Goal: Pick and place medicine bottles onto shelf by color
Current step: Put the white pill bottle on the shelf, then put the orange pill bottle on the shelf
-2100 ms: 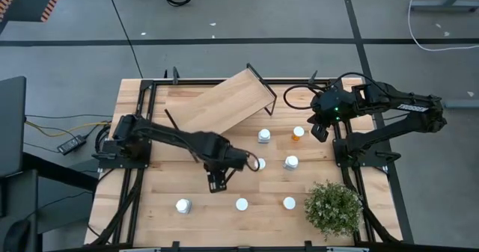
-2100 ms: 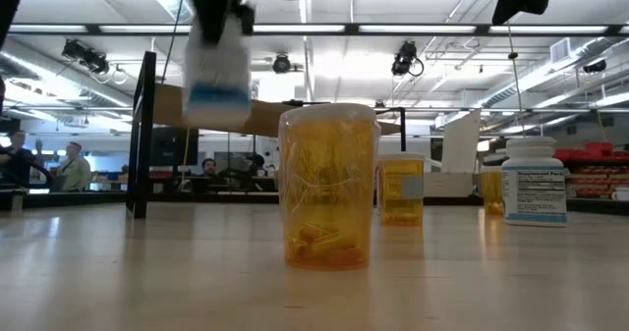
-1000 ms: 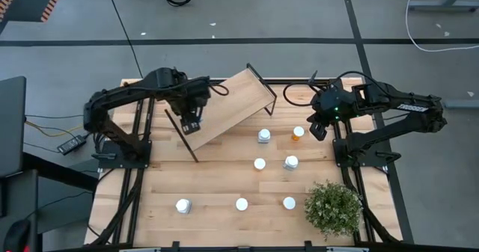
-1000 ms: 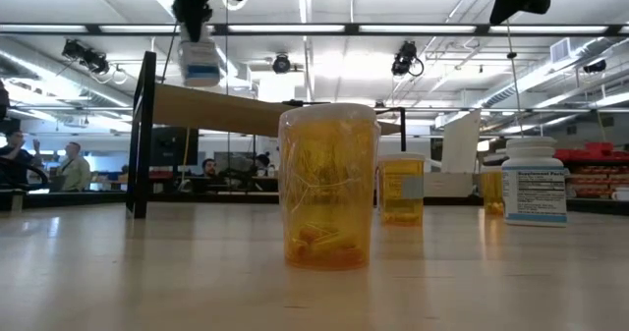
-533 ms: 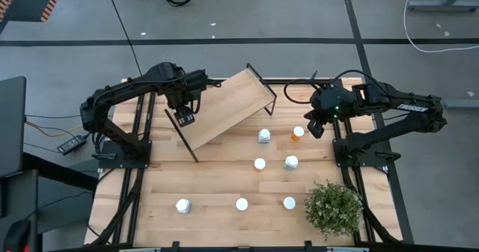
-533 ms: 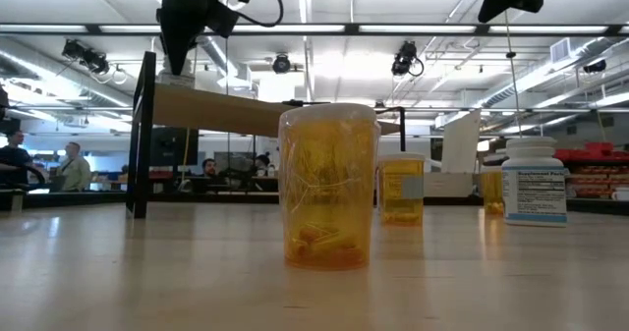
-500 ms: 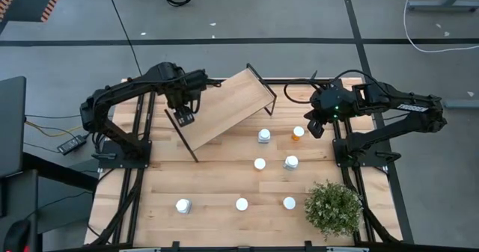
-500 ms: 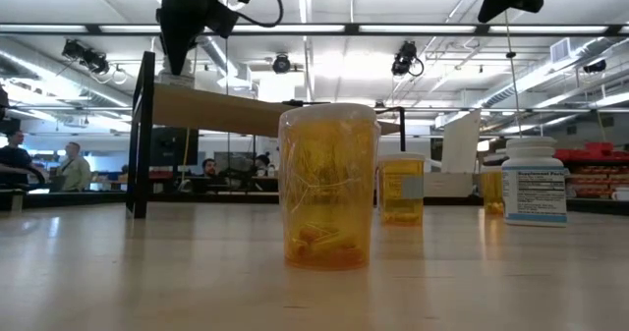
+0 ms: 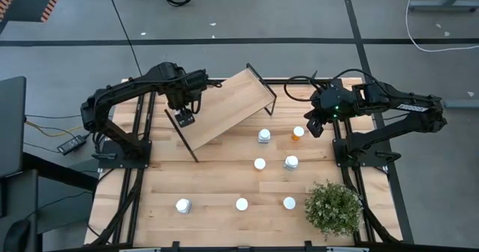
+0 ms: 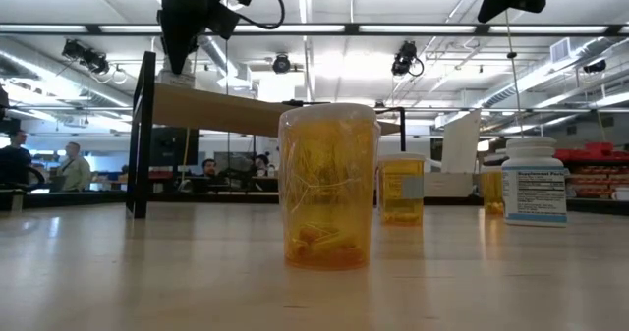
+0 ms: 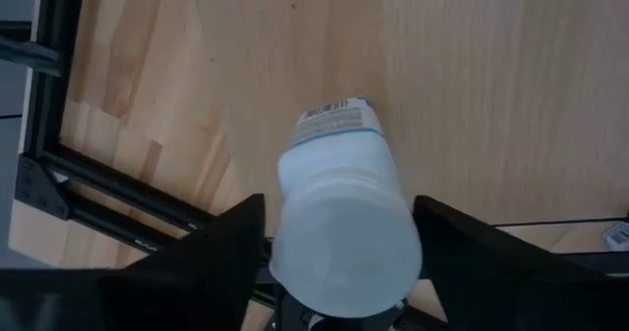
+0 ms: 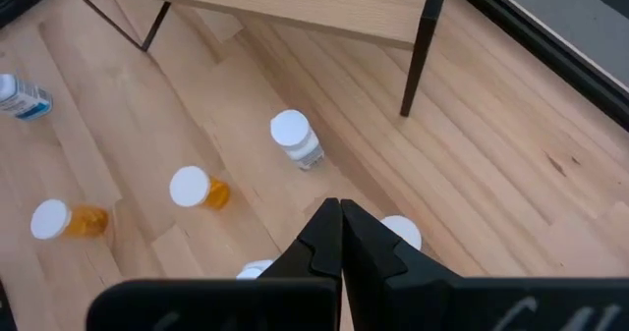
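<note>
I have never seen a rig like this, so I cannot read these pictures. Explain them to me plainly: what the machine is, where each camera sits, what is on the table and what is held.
This is a robot with two dark arms, each ending in a two-finger hand. One camera looks straight down, one sits at table-top height, and one rides on each wrist.

The wooden table carries a slanted shelf, a green plant and seven loose bottles with white caps. The big orange bottle in the low view is just one standing close to that camera.

The left hand is over the shelf's lower end with a white bottle right at it. Whether it is gripping that bottle I cannot tell. The right hand waits at the table's right side, shut and holding nothing.
</note>
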